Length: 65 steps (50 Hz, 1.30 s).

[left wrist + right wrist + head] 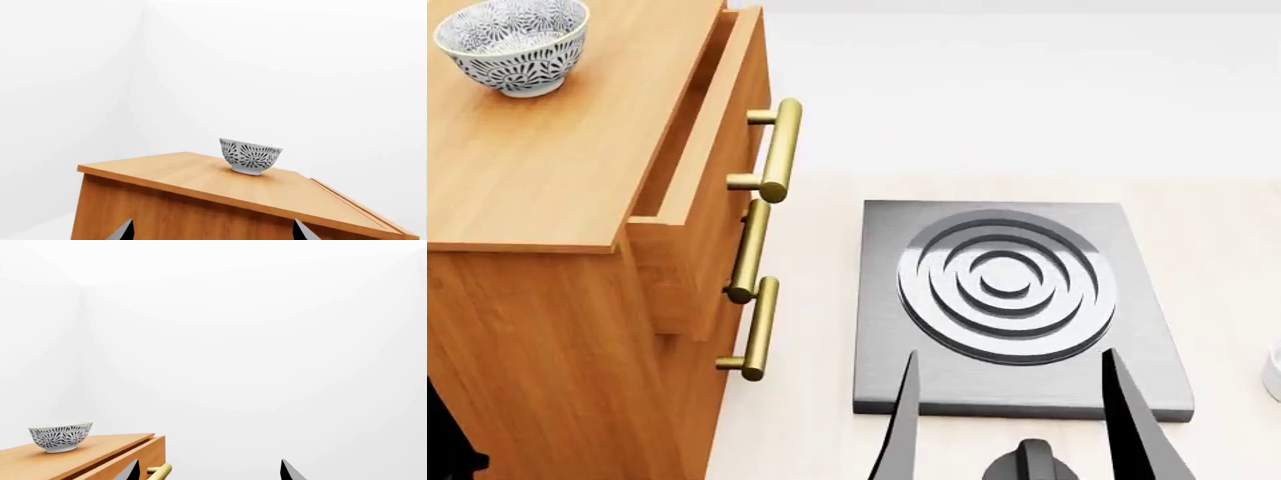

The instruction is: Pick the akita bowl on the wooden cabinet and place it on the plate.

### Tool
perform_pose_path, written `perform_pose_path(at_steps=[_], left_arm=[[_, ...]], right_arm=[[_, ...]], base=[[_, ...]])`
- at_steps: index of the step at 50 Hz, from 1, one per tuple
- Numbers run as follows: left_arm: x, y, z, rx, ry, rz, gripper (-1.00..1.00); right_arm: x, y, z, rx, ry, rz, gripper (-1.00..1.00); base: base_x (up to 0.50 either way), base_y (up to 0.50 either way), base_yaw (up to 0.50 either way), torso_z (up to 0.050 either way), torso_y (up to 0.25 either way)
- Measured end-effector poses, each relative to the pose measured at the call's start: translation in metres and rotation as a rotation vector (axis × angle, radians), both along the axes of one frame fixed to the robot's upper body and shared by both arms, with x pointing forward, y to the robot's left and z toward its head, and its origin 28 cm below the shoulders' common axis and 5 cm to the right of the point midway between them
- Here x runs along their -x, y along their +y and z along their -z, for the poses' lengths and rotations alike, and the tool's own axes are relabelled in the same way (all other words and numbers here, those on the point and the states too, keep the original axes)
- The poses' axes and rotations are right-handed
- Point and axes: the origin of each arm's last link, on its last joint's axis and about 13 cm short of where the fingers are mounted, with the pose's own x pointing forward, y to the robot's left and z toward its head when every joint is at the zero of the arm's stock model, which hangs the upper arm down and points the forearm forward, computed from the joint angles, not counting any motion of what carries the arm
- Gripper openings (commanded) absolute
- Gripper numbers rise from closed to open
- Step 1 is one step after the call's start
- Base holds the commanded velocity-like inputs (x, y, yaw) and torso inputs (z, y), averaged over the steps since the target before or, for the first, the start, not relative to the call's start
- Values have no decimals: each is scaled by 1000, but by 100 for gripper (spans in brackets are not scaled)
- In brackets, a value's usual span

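Akita bowl (pixel 513 44) sits upright in the upper left of the head frame, on the flat top of the wooden cabinet (pixel 554 150), well back from the cabinet's front edge. For us, the coming reach turns on one thing: the bowl lies up and to the left of the right arm but slightly to the right of the left one, and we judge the left arm the nearer one. In the left wrist view the bowl (pixel 250 156) stands beyond the left gripper (pixel 212 231) and above it, with the cabinet top (pixel 220 185) between; only two dark fingers' tips (pixel 123 231) show, set wide apart and empty. The right gripper (pixel 1014 420) hangs at the lower centre of the head frame, its fingers spread wide with nothing between them, over the near edge of a grey stove plate (pixel 1014 305).

Being round, the bowl has no long axis, so any approach angle to its rim serves. It looks like glazed ceramic, white with a dense dark leaf pattern, on a small foot. The cabinet is smooth orange-brown wood with brass-coloured bar handles (pixel 777 150); its top drawer stands slightly out. The stove plate is matt metal with concentric raised rings. We see no plate in these views.
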Motion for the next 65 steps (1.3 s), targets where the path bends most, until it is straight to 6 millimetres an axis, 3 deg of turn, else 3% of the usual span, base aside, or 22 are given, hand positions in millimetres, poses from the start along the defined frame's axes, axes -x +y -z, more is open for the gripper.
perform_pose_path(at_steps=[13, 34, 65], left_arm=[[-4, -3, -10, -24, -21, 13, 100], [-31, -16, -48, -85, -93, 80, 100], [-63, -25, -136, -164, -189, 163, 100]], right_arm=[[-1, 0, 1, -1, 2, -3, 100], [-1, 1, 1, -1, 4, -8, 100], [-1, 0, 1, -5, 5, -15, 100]], base=[[0, 0, 0, 0, 0], [0, 0, 0, 0, 0], [0, 0, 0, 0, 0]])
